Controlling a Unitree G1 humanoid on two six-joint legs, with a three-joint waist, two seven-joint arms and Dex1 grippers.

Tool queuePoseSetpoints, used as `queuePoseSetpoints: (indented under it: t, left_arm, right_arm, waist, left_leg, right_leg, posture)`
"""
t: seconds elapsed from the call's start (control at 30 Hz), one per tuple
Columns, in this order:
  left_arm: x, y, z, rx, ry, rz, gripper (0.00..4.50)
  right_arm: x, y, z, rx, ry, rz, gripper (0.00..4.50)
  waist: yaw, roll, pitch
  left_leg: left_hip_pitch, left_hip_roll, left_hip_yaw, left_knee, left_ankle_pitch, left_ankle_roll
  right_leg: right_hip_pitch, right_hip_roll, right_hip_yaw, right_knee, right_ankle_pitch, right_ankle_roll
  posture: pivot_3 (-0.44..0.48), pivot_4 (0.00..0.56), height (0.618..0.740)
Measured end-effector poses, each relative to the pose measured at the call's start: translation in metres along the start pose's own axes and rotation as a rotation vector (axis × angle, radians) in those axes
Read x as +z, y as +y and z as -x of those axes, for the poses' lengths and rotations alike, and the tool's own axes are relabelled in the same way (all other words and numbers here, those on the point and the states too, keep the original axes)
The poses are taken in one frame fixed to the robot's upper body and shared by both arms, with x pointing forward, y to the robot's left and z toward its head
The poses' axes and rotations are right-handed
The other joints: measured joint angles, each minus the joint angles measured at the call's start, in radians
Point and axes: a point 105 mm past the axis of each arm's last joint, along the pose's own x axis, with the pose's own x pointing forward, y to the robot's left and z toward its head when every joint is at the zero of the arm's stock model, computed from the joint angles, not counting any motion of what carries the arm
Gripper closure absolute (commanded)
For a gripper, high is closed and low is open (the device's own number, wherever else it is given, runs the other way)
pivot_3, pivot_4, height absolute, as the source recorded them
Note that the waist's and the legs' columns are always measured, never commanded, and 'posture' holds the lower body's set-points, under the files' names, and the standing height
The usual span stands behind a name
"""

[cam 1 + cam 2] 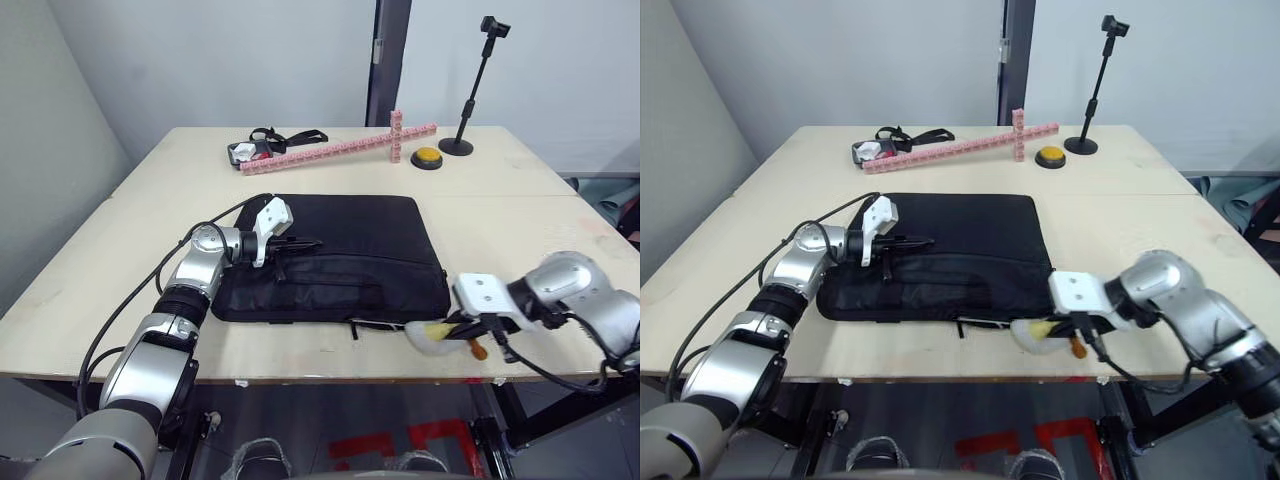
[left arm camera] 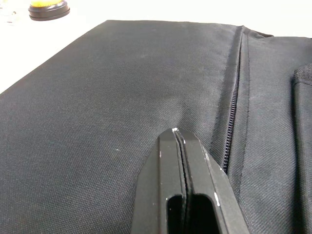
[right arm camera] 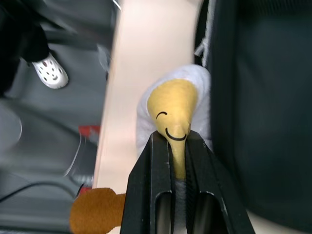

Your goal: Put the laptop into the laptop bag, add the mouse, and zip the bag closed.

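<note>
The left gripper point(image 2: 179, 141), fingers pressed together, is resting on the laptop bag point(image 1: 340, 255). The right gripper point(image 3: 176, 141) is pinching a plush egg toy point(image 3: 175, 114) (yellow-faced) at the table's point(image 1: 150, 210) near edge.

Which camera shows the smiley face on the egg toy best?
The right wrist view: the plush egg toy has its yellow face and smile up close, pinched by the right tool. Both eye views show a small white-and-yellow lump at the table edge.

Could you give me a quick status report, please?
Left gripper shut, empty, over laptop bag. Right gripper shut on plush egg toy at table's near edge.
</note>
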Motion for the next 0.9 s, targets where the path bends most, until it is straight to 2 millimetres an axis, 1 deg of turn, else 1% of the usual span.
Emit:
queuePoseSetpoints:
  t: [0.17, 0.4, 0.53, 0.73, 0.9]
  left_arm:
    - [-0.001, 0.0, 0.0, 0.0, 0.001, -0.002, 4.5]
    - [-0.001, 0.001, 0.0, -0.005, 0.001, -0.007, 4.5]
    - [0.0, 0.001, -0.001, -0.009, 0.005, -0.016, 4.5]
    - [0.0, 0.001, -0.001, -0.012, 0.013, -0.025, 4.5]
    - [0.0, 0.001, -0.001, -0.016, 0.014, -0.029, 4.5]
  right_arm:
    - [-0.027, -0.002, 0.028, -0.061, 0.084, -0.071, 4.48]
    - [-0.049, -0.008, 0.051, -0.132, 0.146, -0.14, 4.48]
    - [-0.054, -0.01, 0.055, -0.143, 0.152, -0.15, 4.48]
    - [-0.064, -0.022, 0.068, -0.205, 0.19, -0.161, 4.48]
    - [-0.067, -0.033, 0.081, -0.246, 0.211, -0.152, 4.48]
  waist:
    - [-0.001, 0.0, 0.0]
    - [-0.001, 0.0, 0.0]
    - [-0.001, 0.0, 0.0]
    - [-0.001, 0.0, 0.0]
    - [-0.001, 0.0, 0.0]
  left_leg:
    - [0.0, 0.0, 0.001, 0.0, 0.0, 0.001]
    - [-0.001, 0.0, 0.001, 0.0, 0.0, 0.001]
    - [-0.001, 0.0, 0.001, 0.0, 0.0, 0.001]
    - [-0.002, -0.001, 0.001, -0.001, 0.0, 0.001]
    - [-0.002, -0.001, 0.002, -0.002, 0.0, 0.002]
  right_leg:
    - [0.0, 0.0, 0.0, -0.001, 0.0, 0.0]
    - [0.0, 0.0, 0.0, -0.003, 0.0, 0.0]
    - [0.0, 0.0, 0.0, -0.004, 0.0, 0.0]
    - [0.0, -0.001, 0.001, -0.005, 0.0, 0.001]
    - [0.0, -0.001, 0.0, -0.006, 0.0, 0.001]
  posture:
    - [0.0, 0.15, 0.74]
    - [0.0, 0.15, 0.74]
    - [0.0, 0.15, 0.74]
    - [0.0, 0.15, 0.74]
    - [0.0, 0.15, 0.74]
